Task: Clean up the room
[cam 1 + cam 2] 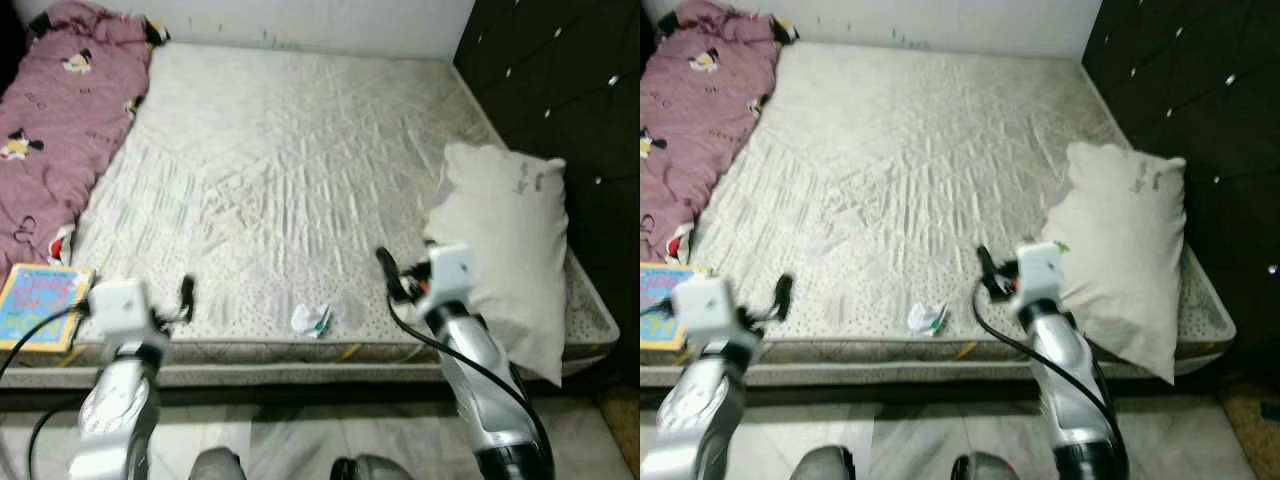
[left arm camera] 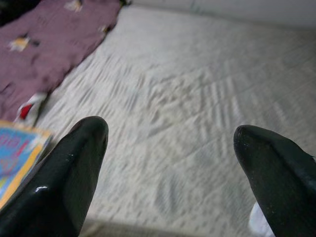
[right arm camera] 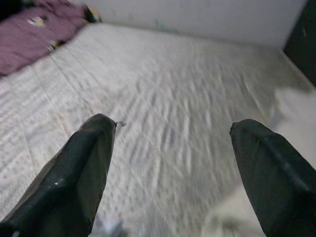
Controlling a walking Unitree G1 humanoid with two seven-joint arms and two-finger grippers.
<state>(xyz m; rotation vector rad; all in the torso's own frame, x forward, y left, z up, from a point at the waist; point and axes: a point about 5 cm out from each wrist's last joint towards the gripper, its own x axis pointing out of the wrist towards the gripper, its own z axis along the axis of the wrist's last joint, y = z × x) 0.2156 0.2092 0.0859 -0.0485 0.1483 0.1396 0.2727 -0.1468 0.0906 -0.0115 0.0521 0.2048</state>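
A crumpled white paper scrap (image 1: pixel 311 320) lies near the front edge of the bare mattress (image 1: pixel 300 140). My left gripper (image 1: pixel 186 296) hovers over that front edge to the scrap's left, fingers (image 2: pixel 74 168) open and empty. My right gripper (image 1: pixel 388 272) is held over the mattress to the scrap's right, close to the white pillow (image 1: pixel 505 250), fingers (image 3: pixel 79 173) open and empty. A pink cartoon-print blanket (image 1: pixel 55 120) is bunched along the mattress's left side. A colourful children's book (image 1: pixel 38 303) lies at the front left corner.
A black tufted headboard (image 1: pixel 570 100) runs along the right of the bed, and a white wall (image 1: pixel 320 20) stands behind it. Pale tiled floor (image 1: pixel 300 440) lies between me and the bed's front edge.
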